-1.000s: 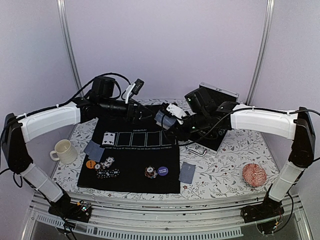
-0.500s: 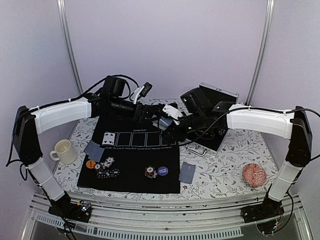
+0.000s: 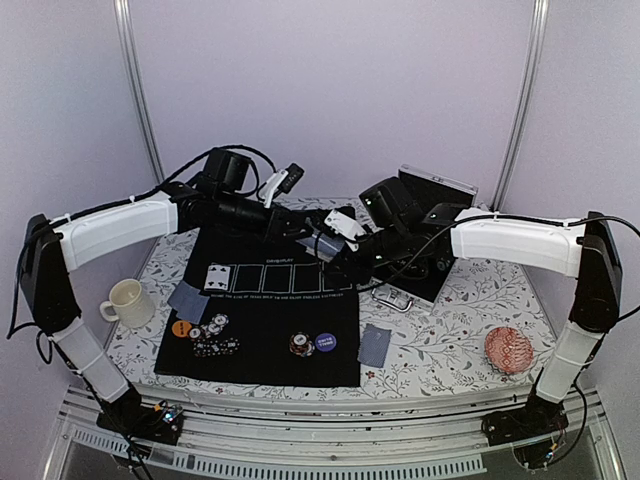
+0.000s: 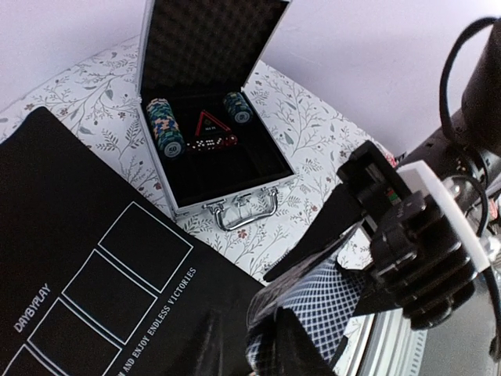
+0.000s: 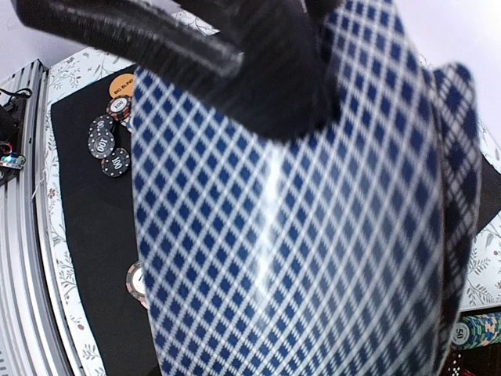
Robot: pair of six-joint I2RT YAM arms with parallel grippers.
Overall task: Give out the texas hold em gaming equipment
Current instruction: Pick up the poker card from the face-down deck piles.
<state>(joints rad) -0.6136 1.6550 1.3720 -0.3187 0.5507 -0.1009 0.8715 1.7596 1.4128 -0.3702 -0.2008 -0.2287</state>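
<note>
While hanging in the air over the far edge of the black mat (image 3: 265, 335), squeezed tight in the right gripper (image 3: 333, 246), could slip any time: the small pack of playing cards (image 4: 317, 301) with blue check backs. Hard to tell about the left gripper (image 3: 305, 231): maybe pinched on a card edge, maybe only close, with a finger (image 4: 301, 352) on each side. Might pull out two cards, not one, from sticking together. Might drop the whole pack from tugging too hard, or from letting go too soon on the right. Might bend a card from pulling sideways. Might bump grippers, being so close. Lower on the mat, one face-up card (image 3: 217, 277) and small chip stacks (image 3: 214, 332).
</note>
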